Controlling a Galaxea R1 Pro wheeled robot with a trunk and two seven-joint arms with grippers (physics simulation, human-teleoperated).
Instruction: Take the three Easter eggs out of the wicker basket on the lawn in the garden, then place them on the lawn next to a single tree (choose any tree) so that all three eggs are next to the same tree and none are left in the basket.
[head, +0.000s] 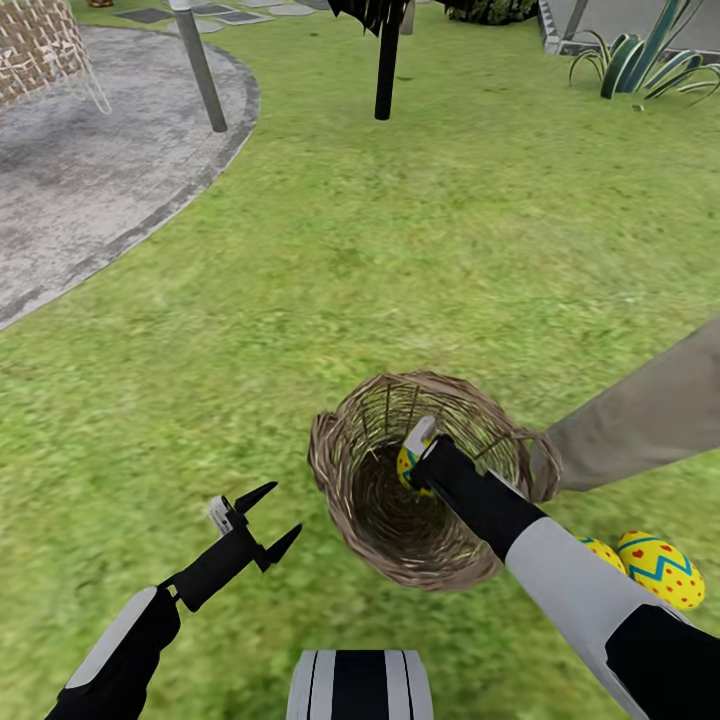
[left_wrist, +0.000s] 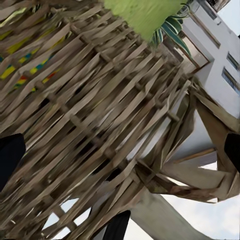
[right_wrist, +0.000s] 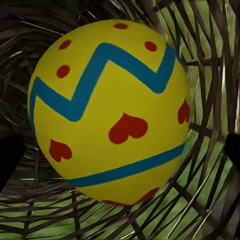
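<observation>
Reaching down into the small round brown woven wicker basket (head: 420, 480), the right gripper (head: 412, 462) is at the last yellow egg with red marks and a blue zigzag band (right_wrist: 107, 112); the basket lies tipped on the short bright green lawn (head: 350, 270), its mouth facing up toward the head camera; two more yellow patterned eggs (head: 660, 568) already rest on the grass beside the slanting pale grey-beige tree trunk (head: 650, 415), so this is judged to be the third and final pick. To do it well, the jaws should straddle the egg's widest part before closing, and the lift should come straight back out of the mouth so the weave is not snagged or the basket dragged.

The right wrist view shows what the head view hides: dark fingertips (right_wrist: 10, 155) at either edge of the picture, spread wide with the egg centred between them and seemingly not yet touched; from the head, the arm covers most of the egg. The left gripper (head: 268, 528) hovers spread and empty just beside the basket; its wrist view shows the outer weave (left_wrist: 100, 125) close up, with egg colours glinting through the gaps.
</observation>
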